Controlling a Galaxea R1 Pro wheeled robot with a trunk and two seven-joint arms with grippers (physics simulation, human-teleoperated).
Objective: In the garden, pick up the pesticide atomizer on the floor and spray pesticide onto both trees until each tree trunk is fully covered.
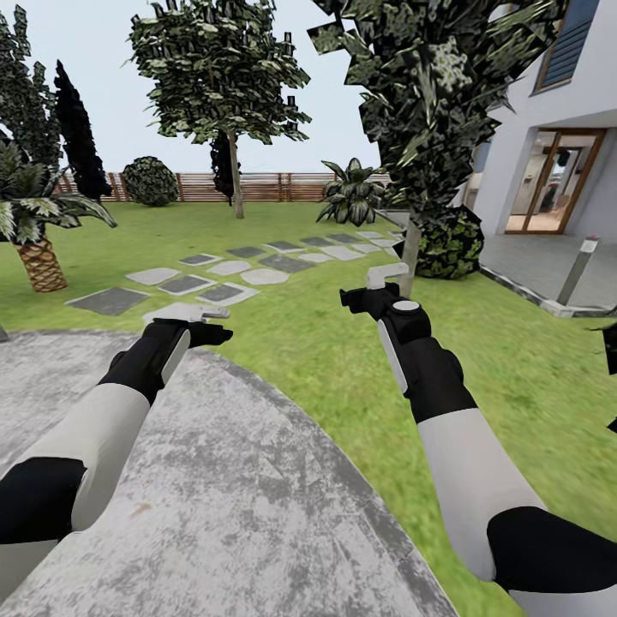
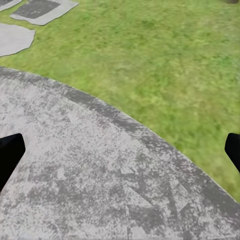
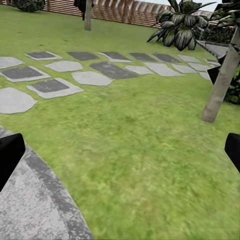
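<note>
Garden lawn [image 1: 283,343] spreads far and right, brown slat fence [image 1: 274,184] at the far edge, white house [image 1: 557,111] far right. I'm parked on a grey paved pad [image 1: 223,497] near left, its curved edge meeting the grass. Stepping stones [image 1: 231,278] run from left toward far right.

Two trees in view: the near one [image 1: 428,103] is far-right of my right gripper [image 1: 364,300], its trunk [image 1: 410,257] just beyond that gripper in the head view; the second tree [image 1: 218,68] stands well off by the fence, trunk [image 1: 236,176] thin from here. Both trunks are upright, pale grey-tan, bare low down. The right arm is clearly nearer the near trunk; in the right wrist view that trunk [image 3: 220,85] leans across the far side.

Can't find the atomizer anywhere, so I judge it's still to be located before any spraying.

Left gripper [image 1: 206,330] hangs over the pad edge, fingers spread, nothing between them. Right gripper is likewise spread wide and empty, dark fingertips [image 3: 10,155] at the wrist view's edges.
</note>
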